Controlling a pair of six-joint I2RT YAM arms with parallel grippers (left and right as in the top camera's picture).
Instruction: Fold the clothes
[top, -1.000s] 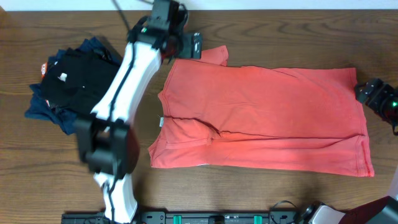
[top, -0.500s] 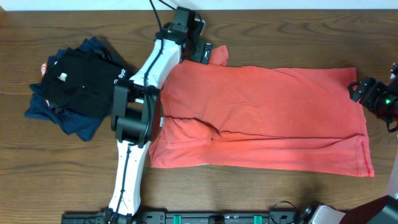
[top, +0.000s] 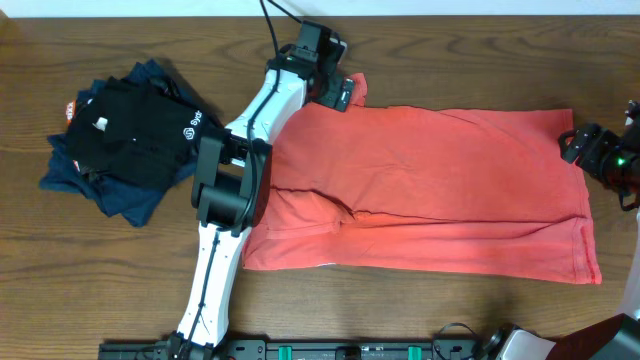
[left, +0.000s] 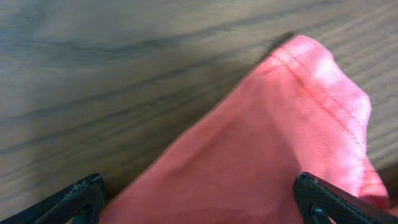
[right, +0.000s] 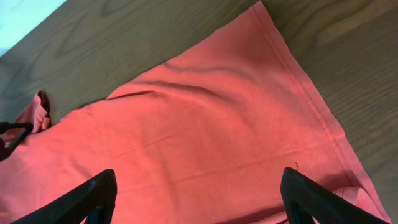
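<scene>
A: Where is the T-shirt?

B: Spread flat on the table. It's coral red and lies sideways across the middle and right side, neck end to the left and hem to the right. A long crease runs along its length, below the middle.

A: And the left claw?

B: At the far edge, over the one sleeve that sticks out at the top. In the wrist view its fingers stand wide apart with the sleeve cloth lying between them. Nothing is pinched.

A: The right claw?

B: At the shirt's far right corner, by the hem. Its fingers are spread wide too, high over the cloth, gripping nothing.

A: Do they touch the cloth?

B: The right claw's don't. For the left claw's, I can't tell.

A: What else is on the table?

B: A pile of dark clothes at the left, with a black one on top of navy ones. It sits well apart from the T-shirt.
</scene>
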